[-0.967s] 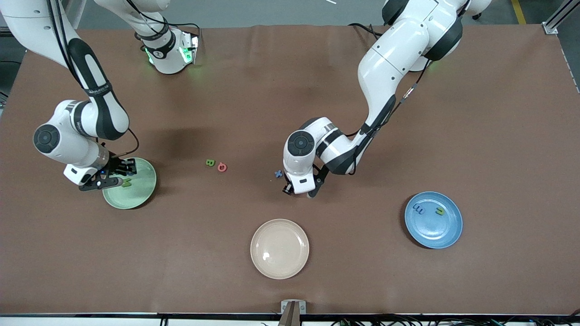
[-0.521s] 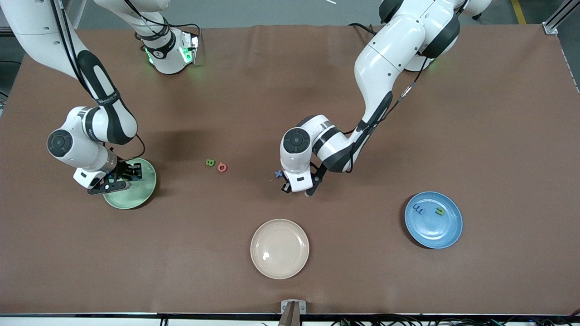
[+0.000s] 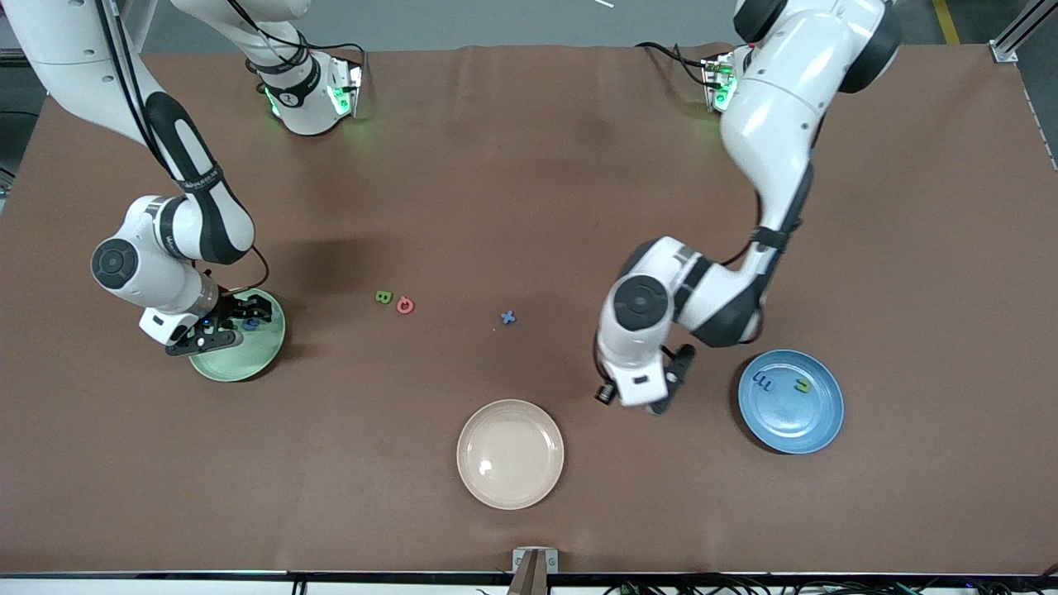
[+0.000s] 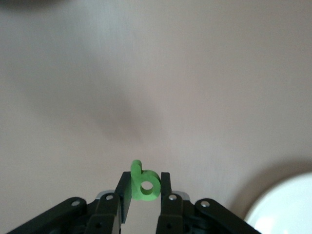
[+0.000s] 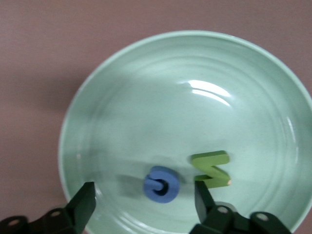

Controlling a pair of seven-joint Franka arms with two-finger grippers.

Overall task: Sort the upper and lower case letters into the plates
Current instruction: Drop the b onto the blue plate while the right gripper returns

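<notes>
Three plates: mint green plate at the right arm's end of the counter; cream plate in the middle; blue plate at the left arm's end.
Left end effector: clamped on a green letter b, over bare counter between the cream plate and the blue plate.
Right end effector: fingers apart, over the mint green plate.
In the mint green plate: blue letter, green letter.
In the blue plate: two letters.
On the counter: green B, red letter, blue x.
</notes>
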